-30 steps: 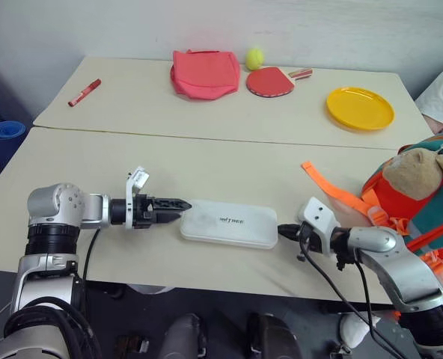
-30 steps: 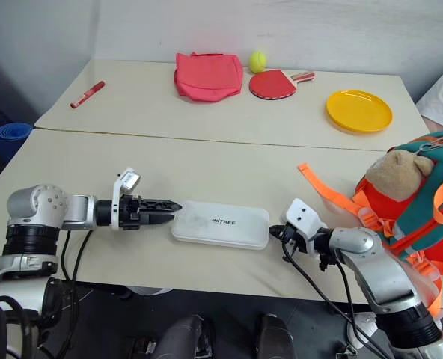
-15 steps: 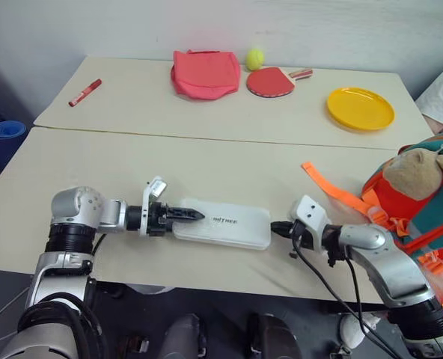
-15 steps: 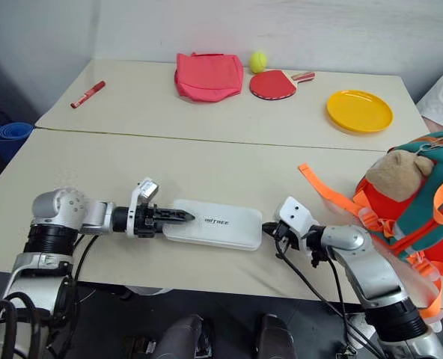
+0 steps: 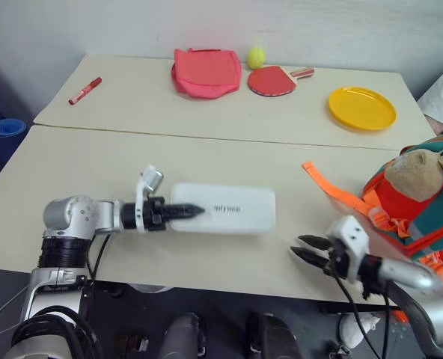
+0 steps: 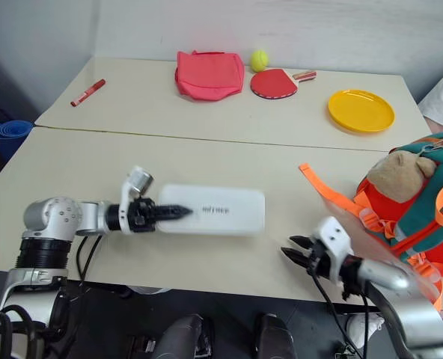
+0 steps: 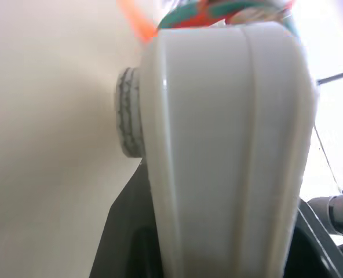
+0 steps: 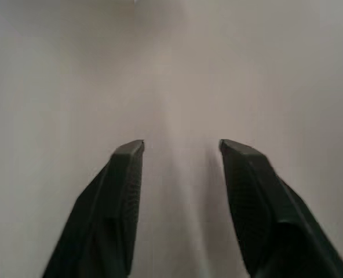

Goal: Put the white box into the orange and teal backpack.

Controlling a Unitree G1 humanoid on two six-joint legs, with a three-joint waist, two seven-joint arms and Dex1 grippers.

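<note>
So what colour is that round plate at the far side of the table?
The plate is plain yellow, clearest in the left eye view.

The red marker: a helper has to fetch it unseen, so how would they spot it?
Look to the far table, the one against the wall. At its left end, apart from the pink bag, lies the red marker. It is the one thin, stick-shaped thing there.
</note>
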